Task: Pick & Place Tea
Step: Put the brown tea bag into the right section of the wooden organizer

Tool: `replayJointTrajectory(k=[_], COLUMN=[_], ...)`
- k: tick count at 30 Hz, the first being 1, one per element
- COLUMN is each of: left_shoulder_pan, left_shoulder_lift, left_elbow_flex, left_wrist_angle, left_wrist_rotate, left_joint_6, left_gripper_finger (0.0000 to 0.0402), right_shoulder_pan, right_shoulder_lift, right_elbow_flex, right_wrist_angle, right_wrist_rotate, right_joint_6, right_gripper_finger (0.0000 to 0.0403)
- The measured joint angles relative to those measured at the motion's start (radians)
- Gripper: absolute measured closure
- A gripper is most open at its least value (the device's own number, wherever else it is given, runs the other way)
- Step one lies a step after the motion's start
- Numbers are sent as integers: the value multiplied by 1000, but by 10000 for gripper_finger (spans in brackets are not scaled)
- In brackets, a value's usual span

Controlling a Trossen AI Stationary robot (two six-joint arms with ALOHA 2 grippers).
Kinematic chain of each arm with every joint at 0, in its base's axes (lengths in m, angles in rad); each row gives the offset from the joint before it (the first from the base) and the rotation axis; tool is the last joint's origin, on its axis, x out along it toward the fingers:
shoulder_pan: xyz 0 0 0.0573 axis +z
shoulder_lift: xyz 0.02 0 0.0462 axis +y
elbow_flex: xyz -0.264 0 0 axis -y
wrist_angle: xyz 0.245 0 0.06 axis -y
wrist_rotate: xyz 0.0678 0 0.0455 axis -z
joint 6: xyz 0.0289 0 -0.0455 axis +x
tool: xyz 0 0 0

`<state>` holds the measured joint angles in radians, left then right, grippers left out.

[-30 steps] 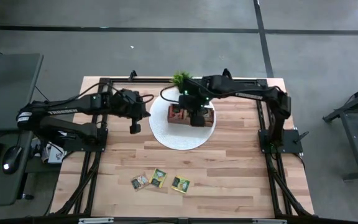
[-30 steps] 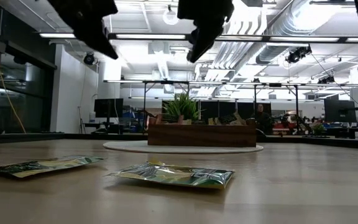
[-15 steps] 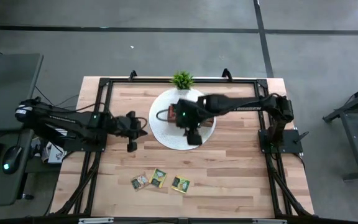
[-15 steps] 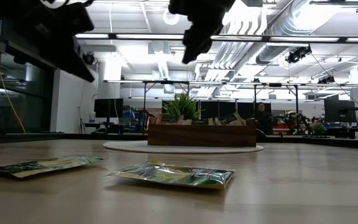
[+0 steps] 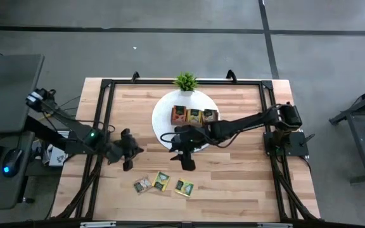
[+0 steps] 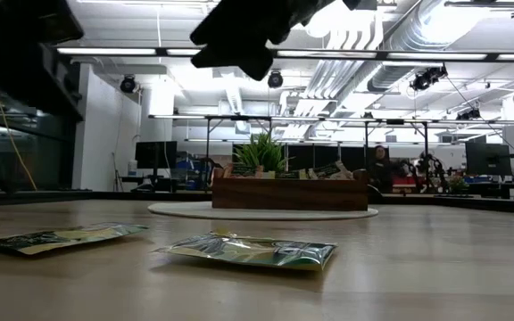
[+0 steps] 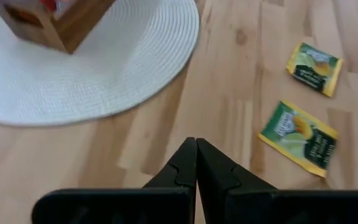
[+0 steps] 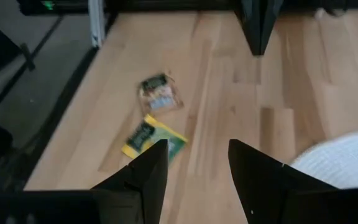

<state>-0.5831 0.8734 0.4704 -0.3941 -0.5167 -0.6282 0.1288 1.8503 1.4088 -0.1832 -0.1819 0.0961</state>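
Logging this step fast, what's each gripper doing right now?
Left gripper: shut, holding nothing.
Right gripper: open, holding nothing.

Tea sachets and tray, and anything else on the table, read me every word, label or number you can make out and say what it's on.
Nothing can be read.
Three loose tea sachets: dark printed labels on the wrappers, too small and blurred to read, also in the left wrist view.
Sachets in the wooden tray: printing too small to read.
Both arms: any markings on them are too small to read.
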Motion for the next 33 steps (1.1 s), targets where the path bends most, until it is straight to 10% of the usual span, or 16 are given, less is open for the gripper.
replayJointTrajectory(k=[13,24,33], left_shoulder_pan=[-297,-437,-458], left_shoulder_lift=[136,257,260], left_elbow_flex=[-16,-16,-16], left_wrist_angle=[12,52,41], left_wrist_rotate=[-174,-94,-4], left_joint_6=[-441,-673,-739], left_gripper_finger=[402,402,402], right_shoulder_pan=[29,36,42], right_shoulder_lift=[73,223,457], right_elbow_flex=[-5,49,387], right_wrist_angle=[162,335,210], right_wrist_rotate=[-20,-142,-224], right_joint_6=[-52,9,-26], right_gripper_finger=[392,401,402])
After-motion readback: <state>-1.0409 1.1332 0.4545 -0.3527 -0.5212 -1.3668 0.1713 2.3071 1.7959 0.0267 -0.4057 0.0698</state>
